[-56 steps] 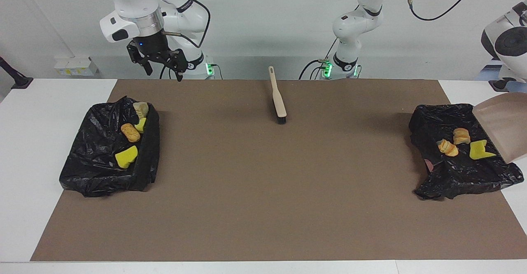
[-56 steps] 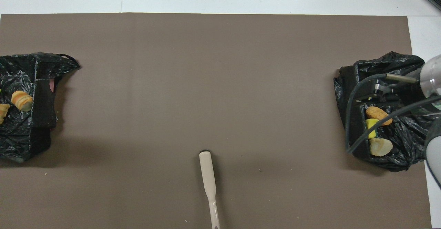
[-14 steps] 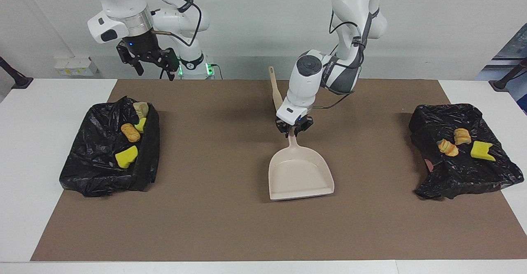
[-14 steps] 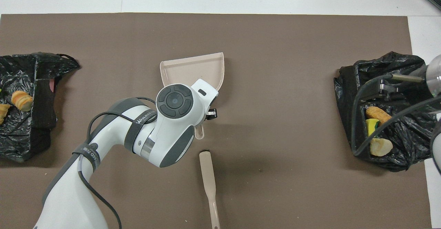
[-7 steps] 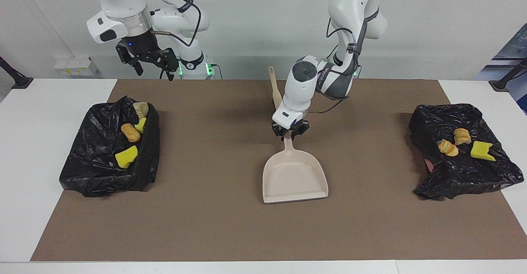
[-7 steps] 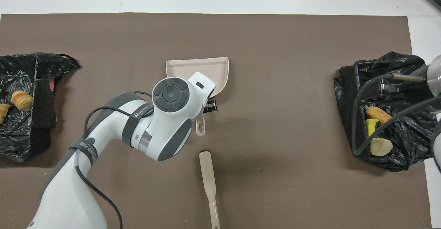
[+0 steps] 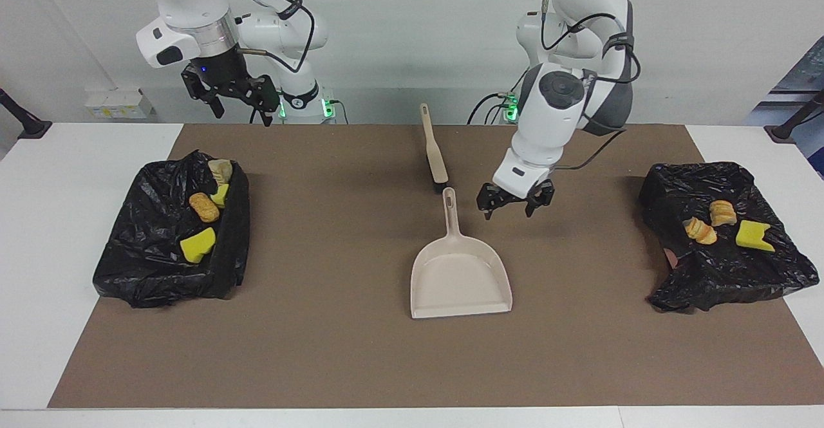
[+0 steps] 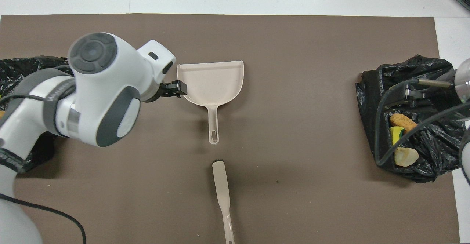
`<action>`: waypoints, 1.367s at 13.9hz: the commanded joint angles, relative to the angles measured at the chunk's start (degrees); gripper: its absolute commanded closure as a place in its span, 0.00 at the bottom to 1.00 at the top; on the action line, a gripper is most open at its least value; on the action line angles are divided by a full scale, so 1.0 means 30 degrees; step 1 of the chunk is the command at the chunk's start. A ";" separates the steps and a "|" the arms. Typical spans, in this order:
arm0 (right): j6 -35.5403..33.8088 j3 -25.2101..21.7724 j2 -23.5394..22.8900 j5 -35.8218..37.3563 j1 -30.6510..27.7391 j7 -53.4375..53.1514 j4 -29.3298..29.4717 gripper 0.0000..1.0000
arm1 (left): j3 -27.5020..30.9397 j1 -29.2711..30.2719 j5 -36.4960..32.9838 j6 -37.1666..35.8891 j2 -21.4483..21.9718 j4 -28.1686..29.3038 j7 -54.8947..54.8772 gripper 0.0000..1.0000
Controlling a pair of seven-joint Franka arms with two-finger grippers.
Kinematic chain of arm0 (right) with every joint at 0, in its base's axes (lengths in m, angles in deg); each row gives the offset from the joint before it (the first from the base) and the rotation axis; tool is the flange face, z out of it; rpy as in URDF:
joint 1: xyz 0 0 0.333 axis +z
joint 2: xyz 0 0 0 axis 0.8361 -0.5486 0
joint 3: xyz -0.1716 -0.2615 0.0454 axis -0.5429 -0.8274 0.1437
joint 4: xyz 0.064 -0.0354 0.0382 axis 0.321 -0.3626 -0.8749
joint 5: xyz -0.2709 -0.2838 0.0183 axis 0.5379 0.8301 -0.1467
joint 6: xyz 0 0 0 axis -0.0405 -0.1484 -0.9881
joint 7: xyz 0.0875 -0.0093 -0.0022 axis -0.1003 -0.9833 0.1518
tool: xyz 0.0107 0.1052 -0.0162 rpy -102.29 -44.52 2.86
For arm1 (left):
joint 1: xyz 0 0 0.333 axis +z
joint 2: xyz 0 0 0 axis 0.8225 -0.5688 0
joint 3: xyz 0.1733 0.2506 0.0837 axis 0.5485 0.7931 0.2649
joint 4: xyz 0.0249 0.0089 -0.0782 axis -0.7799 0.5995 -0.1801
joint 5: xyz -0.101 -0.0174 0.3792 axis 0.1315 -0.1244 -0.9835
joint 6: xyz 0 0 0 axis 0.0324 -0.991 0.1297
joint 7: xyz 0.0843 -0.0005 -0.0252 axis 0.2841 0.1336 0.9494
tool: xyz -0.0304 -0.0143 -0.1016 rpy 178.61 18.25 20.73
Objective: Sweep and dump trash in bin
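The trash lies in two bins lined with black bags. The bin (image 7: 161, 254) at the right arm's end holds yellow sponge chunks (image 7: 197, 246), an orange-brown lump (image 7: 204, 207) and a beige lump (image 7: 220, 169). In the other bin (image 7: 714, 273) are two lumps (image 7: 700, 230) and a yellow chunk (image 7: 753, 236). The beige dustpan (image 7: 460, 277) lies flat mid-mat with nothing in it. My left gripper (image 7: 512, 208) hangs open just beside its pan and holds nothing. High up near its own base, my right gripper (image 7: 239, 107) waits open.
The beige brush (image 7: 433, 148) lies on the brown mat (image 7: 322, 351), nearer to the robots than the dustpan, bristles toward the dustpan handle. In the overhead view my left arm covers much of the bin (image 8: 22, 62) at its end.
My left gripper set the dustpan down, opened and let go of its handle, then rose and swung toward the left arm's end. The right arm has not moved.
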 commanded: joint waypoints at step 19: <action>0.0060 -0.0040 -0.0196 0.0310 0.0010 0.0569 0.0304 0.00 | 0.0018 0.5953 0.0089 -0.6962 0.4880 -0.0290 -0.8742 0.00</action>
